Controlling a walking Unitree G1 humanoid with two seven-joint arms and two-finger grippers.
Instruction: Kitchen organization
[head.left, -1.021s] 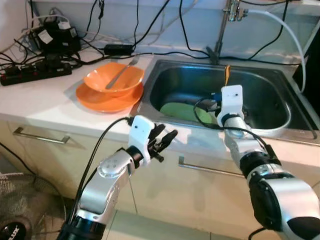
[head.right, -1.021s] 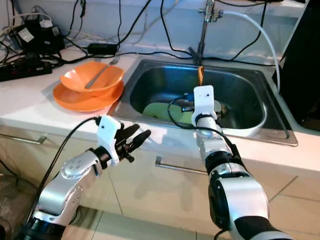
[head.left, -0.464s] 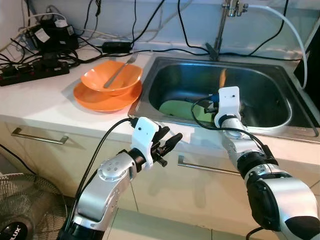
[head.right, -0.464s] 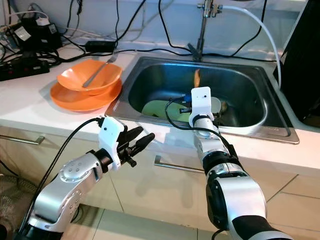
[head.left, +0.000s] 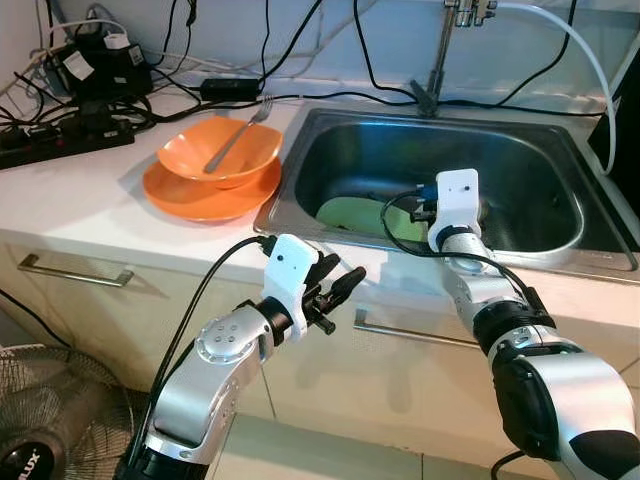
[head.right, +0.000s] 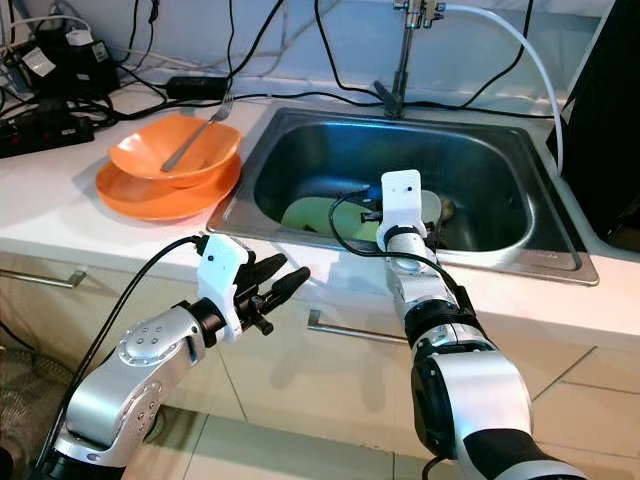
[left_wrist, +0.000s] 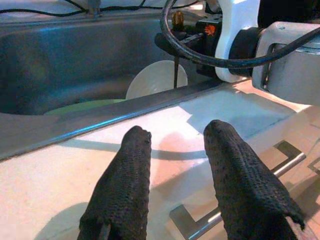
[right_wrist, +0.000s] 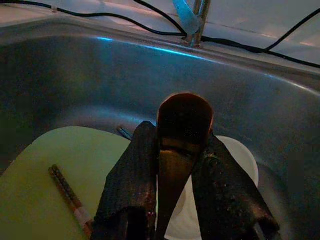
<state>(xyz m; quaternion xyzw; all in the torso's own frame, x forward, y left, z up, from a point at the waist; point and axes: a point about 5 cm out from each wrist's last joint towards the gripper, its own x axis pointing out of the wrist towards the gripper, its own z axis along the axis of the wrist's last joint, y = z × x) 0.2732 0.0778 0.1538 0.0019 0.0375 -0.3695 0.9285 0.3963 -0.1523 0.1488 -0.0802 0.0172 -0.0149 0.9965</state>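
Orange bowl (head.left: 218, 152) with fork (head.left: 238, 143) stacked on orange plate (head.left: 203, 197) at 10 o'clock. Left gripper (left_wrist: 172, 137) at 7 o'clock before the counter edge, fingers narrowly apart, empty. Right gripper (right_wrist: 172, 135) at 2 o'clock inside sink (head.left: 400, 160), fingers clamped on wooden spoon (right_wrist: 184, 117). Spoon now lower than half a second ago, above white plate (right_wrist: 245, 160) beside green board (head.left: 352, 215). Likely meaning: set-down in the sink, not removal.
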